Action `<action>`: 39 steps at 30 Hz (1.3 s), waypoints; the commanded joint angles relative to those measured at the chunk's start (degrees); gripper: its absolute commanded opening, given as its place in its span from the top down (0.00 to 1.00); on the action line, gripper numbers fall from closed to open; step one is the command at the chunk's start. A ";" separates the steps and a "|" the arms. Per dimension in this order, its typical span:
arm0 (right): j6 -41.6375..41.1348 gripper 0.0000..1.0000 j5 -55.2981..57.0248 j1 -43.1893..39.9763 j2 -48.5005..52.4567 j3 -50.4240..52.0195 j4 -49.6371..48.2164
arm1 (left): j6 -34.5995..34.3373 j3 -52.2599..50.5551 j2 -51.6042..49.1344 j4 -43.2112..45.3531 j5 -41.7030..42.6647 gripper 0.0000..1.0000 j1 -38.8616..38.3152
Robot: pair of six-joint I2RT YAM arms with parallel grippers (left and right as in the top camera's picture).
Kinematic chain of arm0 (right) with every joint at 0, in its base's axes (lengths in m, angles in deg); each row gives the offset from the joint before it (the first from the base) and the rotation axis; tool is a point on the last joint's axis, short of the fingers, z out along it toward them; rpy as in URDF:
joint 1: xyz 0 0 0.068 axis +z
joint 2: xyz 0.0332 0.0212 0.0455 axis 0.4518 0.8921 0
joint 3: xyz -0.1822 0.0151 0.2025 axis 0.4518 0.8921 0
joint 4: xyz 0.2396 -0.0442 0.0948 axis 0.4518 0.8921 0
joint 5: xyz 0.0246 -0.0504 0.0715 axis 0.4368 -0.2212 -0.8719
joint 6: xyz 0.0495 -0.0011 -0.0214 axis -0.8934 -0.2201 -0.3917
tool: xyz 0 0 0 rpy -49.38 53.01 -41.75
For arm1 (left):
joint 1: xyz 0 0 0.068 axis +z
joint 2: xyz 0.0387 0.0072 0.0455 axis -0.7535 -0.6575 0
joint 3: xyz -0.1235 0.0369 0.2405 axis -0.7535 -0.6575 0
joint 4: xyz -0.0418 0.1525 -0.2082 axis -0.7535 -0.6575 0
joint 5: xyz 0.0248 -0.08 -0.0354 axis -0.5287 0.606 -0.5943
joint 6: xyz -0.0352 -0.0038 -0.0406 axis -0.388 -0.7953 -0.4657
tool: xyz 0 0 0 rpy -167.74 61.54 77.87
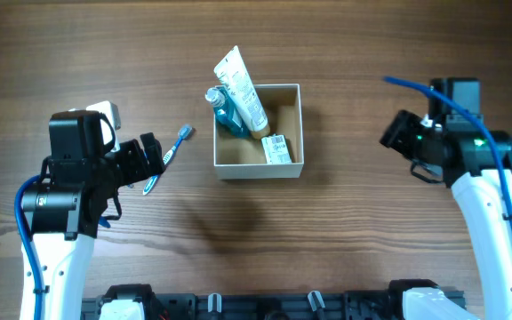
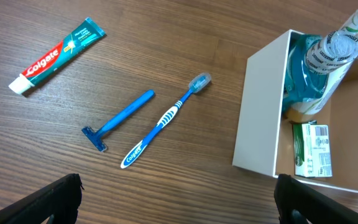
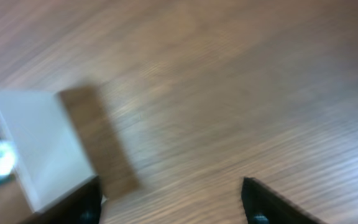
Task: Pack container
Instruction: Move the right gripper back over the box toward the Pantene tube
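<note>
Tube [image 1: 243, 80] and bottle [image 1: 220, 105] jut above the far-left corner of the container [image 1: 258, 172], and a small box [image 1: 276, 148] sits at its near side. The far-right floor lies bare. On open wood to the left, toothbrush [image 2: 166, 120] and razor [image 2: 120, 118] lie close together, with toothpaste [image 2: 58, 55] well apart.

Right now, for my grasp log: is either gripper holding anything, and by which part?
Nothing is held: the left gripper is open near the toothbrush, the right gripper open beside the container.

"Colgate" on red-green toothpaste tube [image 2: 58, 56]; print on small carton [image 2: 312, 149] inside container [image 2: 260, 106] unreadable
</note>
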 commanded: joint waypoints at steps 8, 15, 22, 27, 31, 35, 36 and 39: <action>3.02 0.37 -0.13 19.15 1.07 -15.69 -2.71 | -1.09 0.96 0.00 0.15 1.79 0.00 0.37; 4.55 0.01 0.61 28.48 10.56 -30.67 -2.14 | -2.10 0.96 0.00 0.15 1.77 0.00 0.37; 4.22 0.00 1.97 32.83 25.79 -42.01 -4.20 | -3.37 0.94 0.00 0.00 1.53 0.00 0.37; 2.54 0.00 8.00 36.09 36.11 -47.74 -7.41 | -5.07 0.96 0.00 0.00 1.33 0.00 0.37; -2.45 0.00 7.96 37.57 39.89 -47.84 -10.64 | -5.03 0.96 0.00 -0.02 1.33 0.00 0.37; -5.20 0.01 8.00 37.75 41.68 -47.84 -13.60 | -5.05 0.94 0.00 -0.02 1.36 0.00 0.37; -5.22 0.01 8.02 37.75 41.72 -47.84 -14.29 | -5.05 0.96 0.00 -0.04 1.36 0.00 0.37; -6.47 0.05 9.01 37.75 41.94 -47.84 -14.95 | -5.05 0.96 0.00 -0.04 1.36 0.00 0.37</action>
